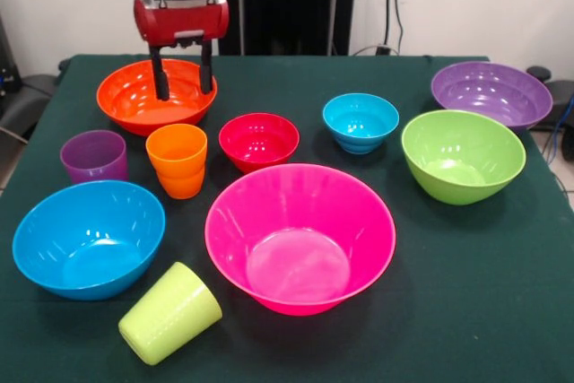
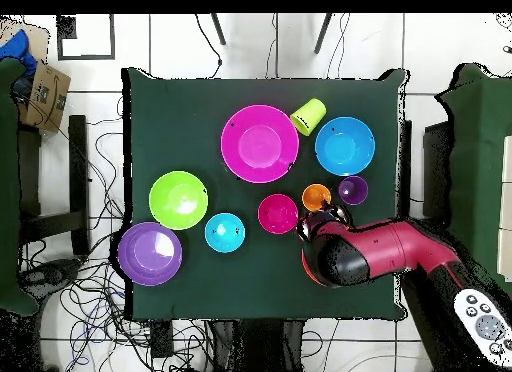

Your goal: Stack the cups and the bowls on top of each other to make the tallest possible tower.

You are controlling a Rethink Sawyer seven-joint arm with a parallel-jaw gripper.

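Observation:
My gripper (image 1: 185, 91) is open, its two black fingers hanging in the air well above the table, with nothing between them. In front of the large orange bowl at the back left stand the purple cup (image 1: 93, 155) and the ridged orange cup (image 1: 177, 160). The lime green cup (image 1: 169, 312) lies on its side near the front edge. The small red bowl (image 1: 258, 140) and small light blue bowl (image 1: 360, 121) sit mid-table. The big pink bowl (image 1: 300, 238), blue bowl (image 1: 88, 238), lime green bowl (image 1: 463, 155) and purple bowl (image 1: 491, 92) all stand apart. No tower shows.
A dark green cloth (image 1: 466, 311) covers the table. In the overhead view the arm (image 2: 375, 250) hides the orange bowl. Cables (image 2: 90, 288) lie on the floor around the table, and a cardboard box (image 2: 42, 93) sits off one corner.

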